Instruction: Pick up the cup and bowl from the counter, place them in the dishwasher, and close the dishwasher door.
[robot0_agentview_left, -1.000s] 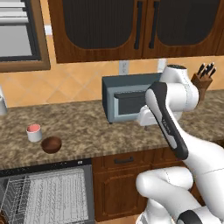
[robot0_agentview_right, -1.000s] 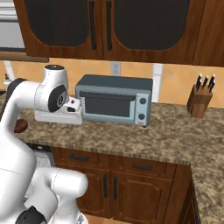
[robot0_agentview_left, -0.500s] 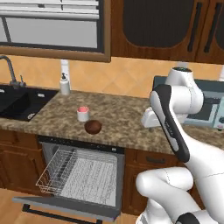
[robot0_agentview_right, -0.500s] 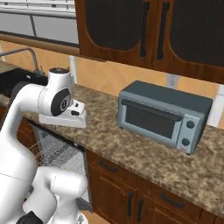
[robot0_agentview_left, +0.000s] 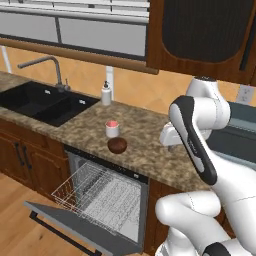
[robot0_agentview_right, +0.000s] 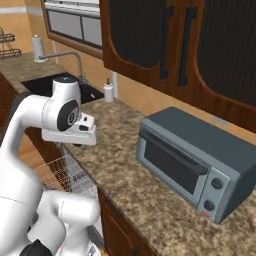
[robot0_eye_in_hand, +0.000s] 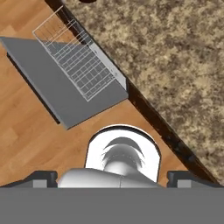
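Left base view: cup (robot0_agentview_left: 112, 129) and bowl (robot0_agentview_left: 117, 145) sit on the counter (robot0_agentview_left: 150, 150) above the open dishwasher (robot0_agentview_left: 100, 197), its rack pulled out for loading; the gripper (robot0_eye_in_hand: 111, 177) hangs empty, jaws wide, well right of both.

This is a home kitchen, rendered rather than filmed. A long speckled brown-grey granite surface (robot0_agentview_left: 145, 145) runs over dark wooden base cabinets (robot0_agentview_left: 27, 157), with matching dark wooden wall cupboards with glazed doors (robot0_agentview_right: 150, 37) above. Set into the surface is a black double sink (robot0_agentview_left: 42, 102) with a curved metal tap (robot0_agentview_left: 47, 65), and a white soap dispenser bottle (robot0_agentview_left: 106, 93) stands just beside it. A boxy grey toaster oven (robot0_agentview_right: 197, 160) sits further along. Under the surface a built-in dishwasher (robot0_agentview_left: 102, 197) stands with its flat dark grey door (robot0_agentview_left: 75, 227) folded down and its white wire rack (robot0_eye_in_hand: 81, 63) pulled out over a warm wooden plank floor (robot0_eye_in_hand: 30, 131).
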